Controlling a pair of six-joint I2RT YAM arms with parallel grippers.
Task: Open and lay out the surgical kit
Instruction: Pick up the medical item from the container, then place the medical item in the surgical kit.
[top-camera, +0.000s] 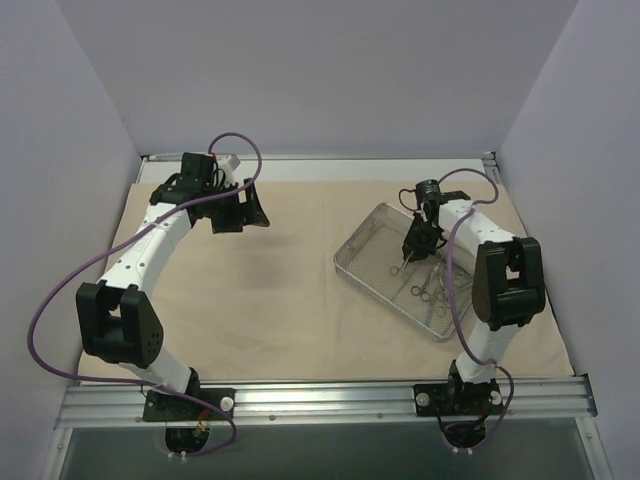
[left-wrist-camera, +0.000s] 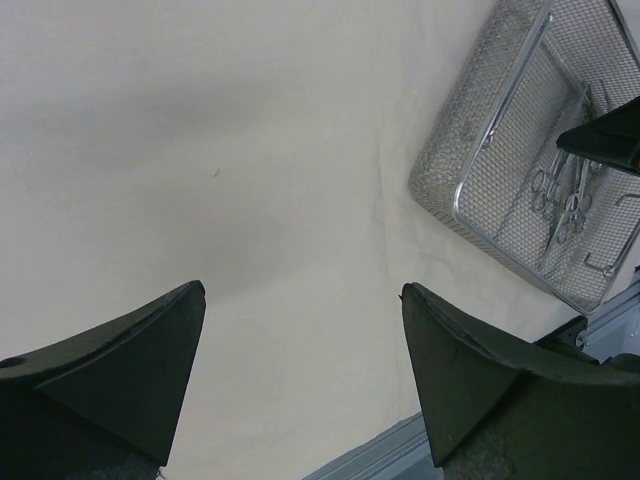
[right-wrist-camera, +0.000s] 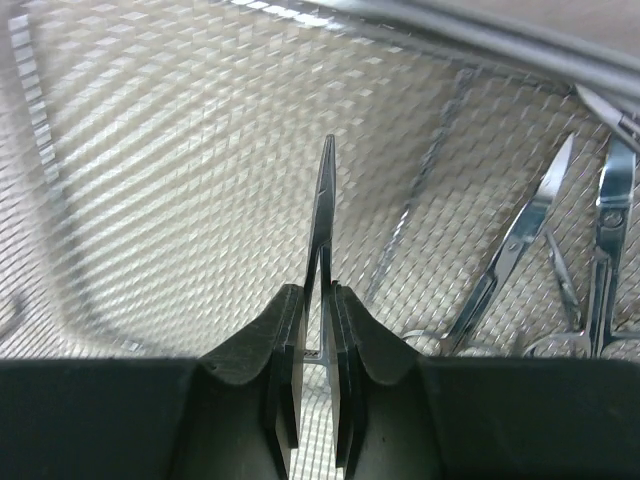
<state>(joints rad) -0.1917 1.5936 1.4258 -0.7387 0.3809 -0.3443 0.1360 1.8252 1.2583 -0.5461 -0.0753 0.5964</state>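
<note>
Right claw (right-wrist-camera: 318, 293) is pinched tight on one thin steel instrument (right-wrist-camera: 325, 190), with the pointed tip sticking straight out past the fingers. That arm folds up at the elbow and reaches over so the wrist points down into the wire-mesh tray (top-camera: 359, 233). The tray sits on the right side of the beige cloth (top-camera: 280, 300), and the other scissors and forceps (top-camera: 425, 290) are lying on its floor. Left claw (left-wrist-camera: 302, 288) is spread wide with nothing in it, hanging over bare cloth at the far left, well apart from the tray, on an arm stretched forward from a low elbow.
</note>
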